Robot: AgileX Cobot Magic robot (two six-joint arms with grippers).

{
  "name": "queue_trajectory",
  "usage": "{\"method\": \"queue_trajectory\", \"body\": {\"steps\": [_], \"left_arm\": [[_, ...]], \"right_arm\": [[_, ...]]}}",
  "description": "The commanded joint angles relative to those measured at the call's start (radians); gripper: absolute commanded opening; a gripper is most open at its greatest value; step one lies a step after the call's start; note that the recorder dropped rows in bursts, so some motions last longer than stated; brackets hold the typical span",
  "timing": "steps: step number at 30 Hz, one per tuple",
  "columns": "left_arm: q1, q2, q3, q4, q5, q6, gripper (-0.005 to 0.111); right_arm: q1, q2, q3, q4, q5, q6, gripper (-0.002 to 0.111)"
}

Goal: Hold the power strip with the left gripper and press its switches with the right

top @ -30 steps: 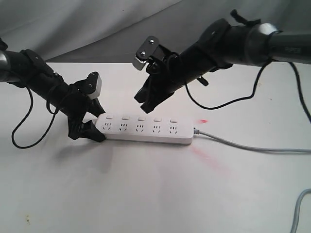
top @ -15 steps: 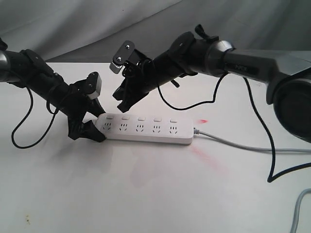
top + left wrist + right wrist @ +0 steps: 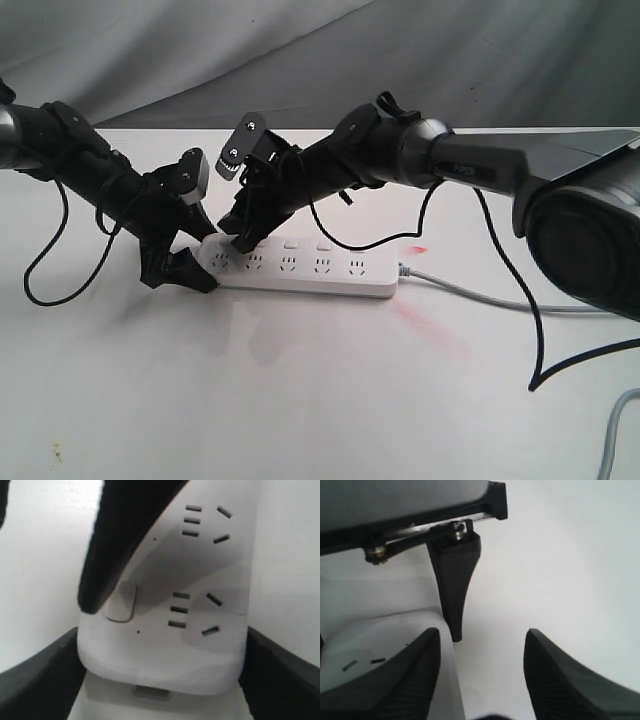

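On the white table (image 3: 300,400), seen from the outside camera, the power strip (image 3: 320,270) lies flat a little left of centre, and its grey cord (image 3: 500,300) trails off to the right. It looks like a light, stiff plastic bar with a smooth shell, likely to slide or pivot under a downward poke. The sensible hold is therefore across its short width at the left end, clear of the switches (image 3: 290,243). The left gripper (image 3: 203,258) sits there, one finger on the far edge and one on the near edge. The right gripper (image 3: 243,238) reaches across from the right and dips its tips onto the left part of the button row. In the left wrist view, the left gripper's fingers (image 3: 35,675) flank the strip's (image 3: 200,650) rounded end and look pressed against both sides, closed on it at a moderate spread. A black finger (image 3: 115,545) of the right gripper comes down with its tip at the edge of the end switch (image 3: 122,605); whether it pushes the button in cannot be told. In the right wrist view, the right gripper (image 3: 482,650) has its two fingers about half open, holding nothing. One finger (image 3: 400,680) hangs over the strip (image 3: 380,640) and the other over bare table beside it.
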Motion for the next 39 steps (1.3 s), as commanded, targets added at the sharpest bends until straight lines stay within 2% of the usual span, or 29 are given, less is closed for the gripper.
{"method": "queue_trajectory", "body": {"steps": [1, 20, 39], "left_arm": [[-0.003, 0.036, 0.017, 0.035, 0.004, -0.013, 0.064], [-0.003, 0.036, 0.017, 0.035, 0.004, -0.013, 0.064], [-0.003, 0.036, 0.017, 0.035, 0.004, -0.013, 0.064]], "right_arm": [[0.014, 0.002, -0.007, 0.010, -0.036, -0.029, 0.049], [0.021, 0.009, -0.007, 0.008, -0.046, -0.051, 0.049], [0.021, 0.036, -0.007, -0.091, 0.002, -0.099, 0.048]]}}
